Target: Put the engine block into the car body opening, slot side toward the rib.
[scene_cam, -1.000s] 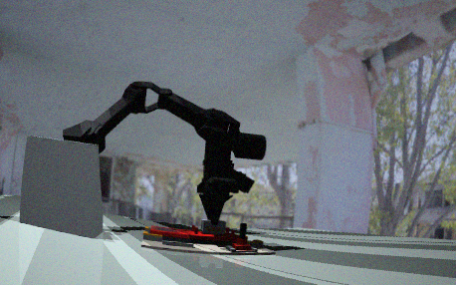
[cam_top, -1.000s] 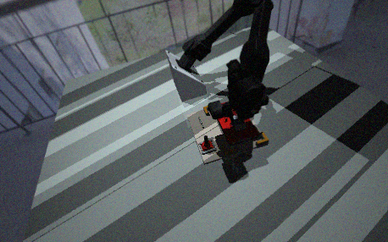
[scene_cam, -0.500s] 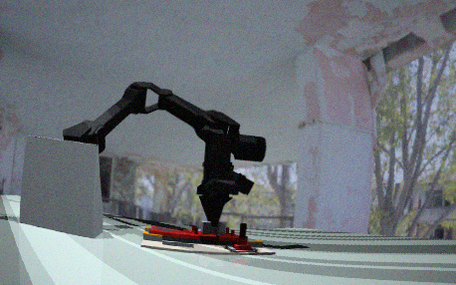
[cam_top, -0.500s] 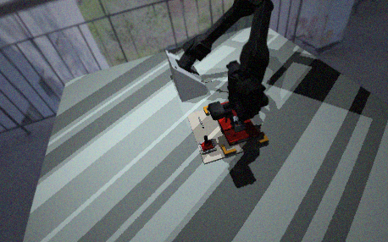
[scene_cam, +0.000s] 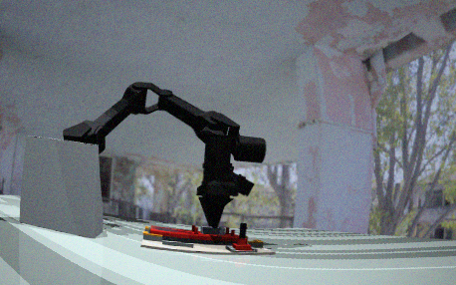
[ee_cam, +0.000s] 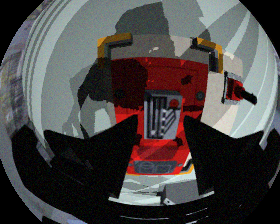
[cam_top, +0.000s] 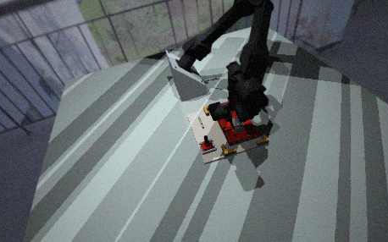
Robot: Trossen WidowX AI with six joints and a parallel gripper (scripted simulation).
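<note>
The red car body (cam_top: 238, 133) lies on a pale board (cam_top: 216, 135), held by yellow corner brackets (cam_top: 229, 149). The grey engine block (ee_cam: 163, 115) sits down in the opening of the car body (ee_cam: 160, 83). In the wrist view my gripper (ee_cam: 161, 119) stands over the block with a dark finger on each side, and a gap shows between the fingers and the block. The gripper is open. In the exterior view the gripper tip (scene_cam: 214, 223) points straight down, just above the car body (scene_cam: 194, 234). In the top view the arm hides most of the block.
A small red part with a black peg (cam_top: 207, 145) stands on the board's near corner, and it also shows in the wrist view (ee_cam: 239, 91). A tall grey block (scene_cam: 60, 186) stands at the arm's base. Railings run behind the table.
</note>
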